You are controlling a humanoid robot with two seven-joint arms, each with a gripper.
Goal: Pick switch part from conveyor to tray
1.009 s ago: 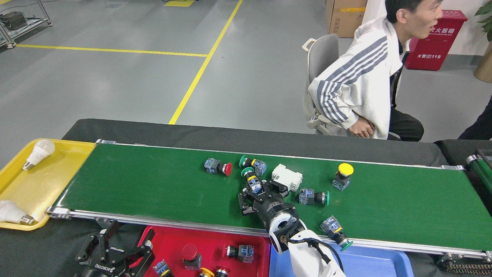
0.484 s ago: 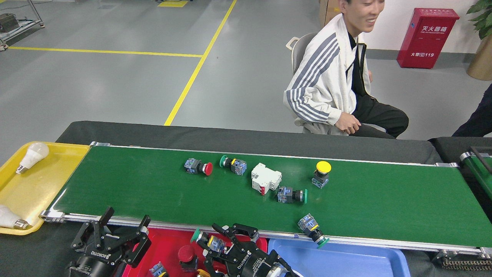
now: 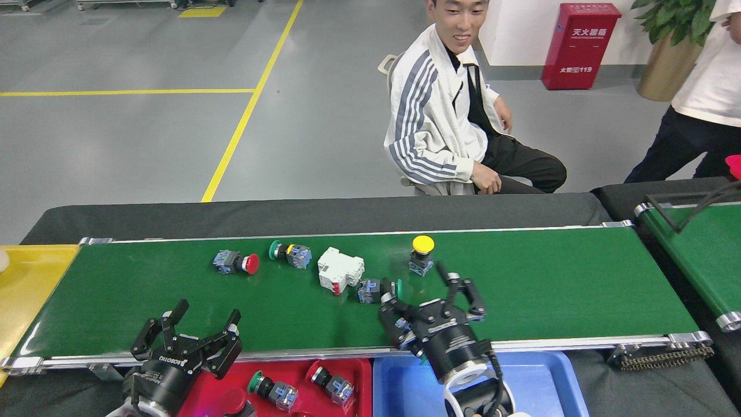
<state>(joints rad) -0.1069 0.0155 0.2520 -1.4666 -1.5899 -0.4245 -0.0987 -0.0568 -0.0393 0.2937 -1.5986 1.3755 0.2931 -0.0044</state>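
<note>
The right gripper, fingers spread, hangs over the conveyor beside a green-capped switch, positioned for a pick; the left gripper waits spread over the belt's near edge.

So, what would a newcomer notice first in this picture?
First the long green conveyor across the middle, with switch parts scattered around the centre, such as the yellow-capped one. Next, the open right gripper reaching over the belt's near edge. Behind the belt, a seated person watches.
</note>
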